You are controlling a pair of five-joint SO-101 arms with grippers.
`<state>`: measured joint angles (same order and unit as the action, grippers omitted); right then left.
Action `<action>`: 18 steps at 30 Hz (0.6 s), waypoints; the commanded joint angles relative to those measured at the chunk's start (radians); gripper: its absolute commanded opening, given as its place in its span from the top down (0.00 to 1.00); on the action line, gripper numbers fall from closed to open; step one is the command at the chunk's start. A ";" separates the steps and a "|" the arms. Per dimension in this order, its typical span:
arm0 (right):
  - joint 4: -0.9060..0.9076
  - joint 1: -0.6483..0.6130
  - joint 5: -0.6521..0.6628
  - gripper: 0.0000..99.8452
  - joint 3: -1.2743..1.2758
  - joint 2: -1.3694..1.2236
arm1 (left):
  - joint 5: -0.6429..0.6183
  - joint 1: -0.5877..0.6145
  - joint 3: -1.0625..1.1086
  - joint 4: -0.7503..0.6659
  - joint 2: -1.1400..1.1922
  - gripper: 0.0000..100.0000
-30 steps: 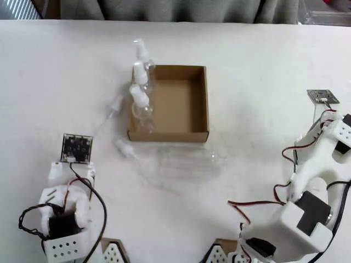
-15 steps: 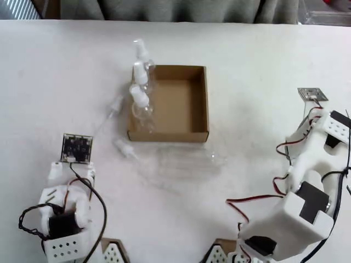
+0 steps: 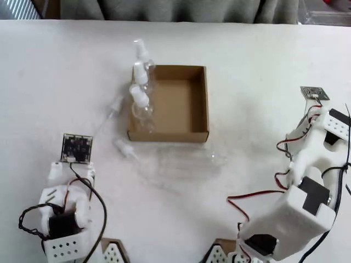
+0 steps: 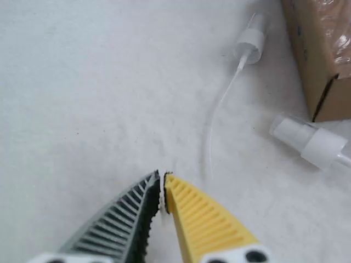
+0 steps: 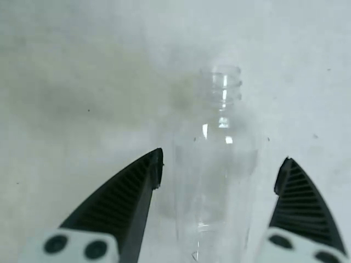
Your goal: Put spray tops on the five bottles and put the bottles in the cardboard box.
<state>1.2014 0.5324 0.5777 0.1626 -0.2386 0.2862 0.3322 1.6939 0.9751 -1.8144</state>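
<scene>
The cardboard box (image 3: 197,104) stands mid-table. Three clear bottles with white spray tops (image 3: 140,96) stand inside along its left wall. A clear uncapped bottle (image 3: 184,161) lies on the table just in front of the box. Two loose spray tops lie left of the box, one with a long tube (image 3: 114,107) (image 4: 249,43) and one nearer the front corner (image 3: 123,148) (image 4: 311,145). My left gripper (image 4: 162,186) is shut and empty, resting low over the table short of those tops. My right gripper (image 5: 221,162) is open, its fingers on either side of an uncapped clear bottle (image 5: 219,181) without touching it.
The left arm (image 3: 66,219) sits at the front left, the right arm (image 3: 310,175) at the front right. A corner of the box (image 4: 321,71) lies close to the loose tops. Bare white table surrounds the box.
The right arm has shifted a little, its wrist swinging slightly left and its body turning. The left arm, bottles, tops and box have stayed put.
</scene>
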 commanded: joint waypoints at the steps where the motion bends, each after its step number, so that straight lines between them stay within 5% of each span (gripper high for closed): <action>1: -0.012 -0.008 -0.012 0.70 -0.084 -0.028 | 0.006 -0.013 -0.002 -0.005 -0.012 0.97; 18: 0.005 -0.007 -0.012 0.78 -0.152 -0.128 | 0.006 -0.013 -0.002 -0.005 -0.012 0.97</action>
<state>1.2029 0.5324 0.5746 0.0537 -0.3751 0.2862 0.3322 1.6939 0.9751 -1.8144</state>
